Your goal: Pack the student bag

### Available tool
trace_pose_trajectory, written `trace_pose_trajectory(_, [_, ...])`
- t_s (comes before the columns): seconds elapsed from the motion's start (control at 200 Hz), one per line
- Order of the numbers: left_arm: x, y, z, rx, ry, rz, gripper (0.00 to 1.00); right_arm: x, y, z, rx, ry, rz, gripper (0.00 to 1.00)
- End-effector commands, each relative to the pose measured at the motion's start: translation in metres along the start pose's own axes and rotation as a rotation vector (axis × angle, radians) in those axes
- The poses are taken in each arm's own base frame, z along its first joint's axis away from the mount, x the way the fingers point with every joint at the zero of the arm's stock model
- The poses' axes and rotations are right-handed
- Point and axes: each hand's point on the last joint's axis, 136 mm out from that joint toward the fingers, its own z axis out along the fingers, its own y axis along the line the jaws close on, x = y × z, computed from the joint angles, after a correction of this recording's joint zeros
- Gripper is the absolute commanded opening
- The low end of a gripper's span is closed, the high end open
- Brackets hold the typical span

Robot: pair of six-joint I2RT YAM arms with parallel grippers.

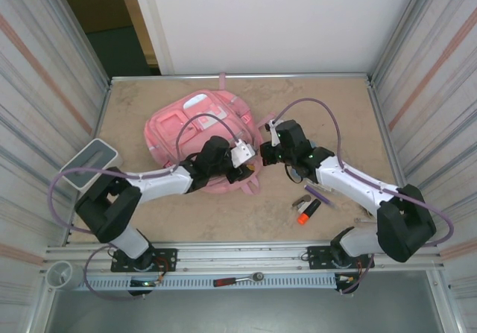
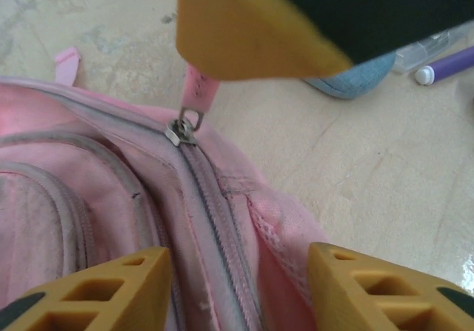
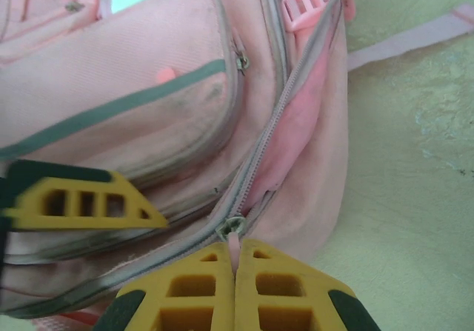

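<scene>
The student bag (image 1: 190,128), a pink backpack, lies flat in the middle of the table. My right gripper (image 1: 266,153) sits at its right edge. In the right wrist view this gripper (image 3: 235,251) is shut on the pink zip pull tab (image 3: 235,236), just behind the metal slider (image 3: 233,226). Past the slider the zip gapes and shows pink lining (image 3: 296,124). My left gripper (image 2: 237,261) is open, and its yellow fingers (image 2: 111,286) straddle the zip strip (image 2: 215,220) without pinching it. From above, the left gripper (image 1: 240,170) is close beside the right one.
A grey-white box (image 1: 89,163) lies at the left wall. An orange marker (image 1: 308,212), a purple pen (image 1: 320,195) and small bits lie right of the bag, under my right arm. A hand tool (image 1: 238,279) rests on the near rail.
</scene>
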Motion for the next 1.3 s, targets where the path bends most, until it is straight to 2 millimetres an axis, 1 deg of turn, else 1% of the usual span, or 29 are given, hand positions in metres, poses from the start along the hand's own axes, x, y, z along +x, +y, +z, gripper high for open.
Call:
trace_pose_trajectory(0.0, [-0.002, 0.004, 0.008, -0.006, 0.021, 0.015, 0.41, -0.015, 0.006, -0.015, -0.016, -0.062, 0.023, 0.0])
trace_pose_trajectory(0.1, [-0.006, 0.007, 0.005, 0.009, -0.003, 0.01, 0.18, -0.01, 0.0, -0.012, 0.019, -0.048, 0.016, 0.0])
trace_pose_trajectory(0.16, [-0.012, 0.006, -0.003, 0.033, -0.046, 0.001, 0.06, -0.004, -0.013, -0.01, 0.086, -0.034, 0.0, 0.0])
trace_pose_trajectory(0.2, [-0.017, 0.006, -0.01, 0.053, -0.084, -0.009, 0.0, 0.0, -0.022, -0.009, 0.14, -0.026, -0.019, 0.0])
trace_pose_trajectory(0.286, [-0.024, 0.003, -0.026, 0.102, -0.162, -0.026, 0.0, 0.007, -0.04, -0.006, 0.243, -0.012, -0.057, 0.0])
trace_pose_trajectory(0.336, [-0.027, 0.0, -0.035, 0.127, -0.193, -0.027, 0.0, 0.009, -0.048, -0.004, 0.303, -0.012, -0.088, 0.0])
trace_pose_trajectory(0.421, [-0.03, -0.006, -0.047, 0.169, -0.238, -0.019, 0.0, 0.011, -0.055, -0.001, 0.38, -0.008, -0.135, 0.0])
trace_pose_trajectory(0.501, [-0.03, -0.009, -0.057, 0.197, -0.269, -0.024, 0.0, 0.01, -0.06, 0.002, 0.419, -0.01, -0.139, 0.0])
trace_pose_trajectory(0.576, [-0.029, -0.007, -0.064, 0.205, -0.287, -0.034, 0.0, 0.009, -0.064, 0.003, 0.459, -0.012, -0.152, 0.0])
trace_pose_trajectory(0.646, [-0.025, 0.0, -0.067, 0.186, -0.286, -0.05, 0.0, 0.008, -0.067, 0.001, 0.496, -0.014, -0.172, 0.0])
trace_pose_trajectory(0.802, [-0.015, 0.013, -0.07, 0.139, -0.268, -0.08, 0.0, 0.004, -0.071, -0.006, 0.54, -0.023, -0.185, 0.0])
trace_pose_trajectory(0.847, [-0.012, 0.017, -0.069, 0.125, -0.258, -0.088, 0.0, 0.004, -0.063, -0.005, 0.49, -0.022, -0.186, 0.0])
trace_pose_trajectory(0.897, [-0.009, 0.018, -0.067, 0.12, -0.251, -0.089, 0.0, 0.005, -0.044, -0.001, 0.363, -0.027, -0.179, 0.0])
trace_pose_trajectory(0.917, [-0.008, 0.018, -0.066, 0.12, -0.249, -0.088, 0.0, 0.005, -0.027, 0.002, 0.253, -0.029, -0.176, 0.0])
trace_pose_trajectory(0.947, [-0.009, 0.018, -0.066, 0.122, -0.25, -0.086, 0.0, 0.007, -0.008, 0.003, 0.132, -0.032, -0.162, 0.0])
trace_pose_trajectory(0.962, [-0.008, 0.018, -0.065, 0.125, -0.25, -0.086, 0.0, 0.007, -0.003, 0.003, 0.099, -0.034, -0.154, 0.0])
trace_pose_trajectory(0.977, [-0.009, 0.018, -0.065, 0.126, -0.252, -0.086, 0.0, 0.006, 0.009, 0.003, 0.029, -0.039, -0.14, 0.0])
trace_pose_trajectory(1.072, [-0.009, 0.015, -0.062, 0.15, -0.259, -0.088, 0.0, 0.006, 0.047, 0.002, -0.185, -0.019, -0.101, 0.0])
trace_pose_trajectory(1.137, [-0.012, 0.014, -0.062, 0.158, -0.269, -0.085, 0.0, 0.01, 0.059, 0.002, -0.261, 0.01, -0.096, 0.0])
trace_pose_trajectory(1.217, [-0.013, 0.014, -0.063, 0.158, -0.274, -0.079, 0.0, 0.018, 0.061, 0.005, -0.303, 0.052, -0.091, 0.0])
trace_pose_trajectory(1.298, [-0.011, 0.017, -0.063, 0.14, -0.263, -0.075, 0.0, 0.022, 0.067, 0.003, -0.364, 0.07, -0.07, 0.0])
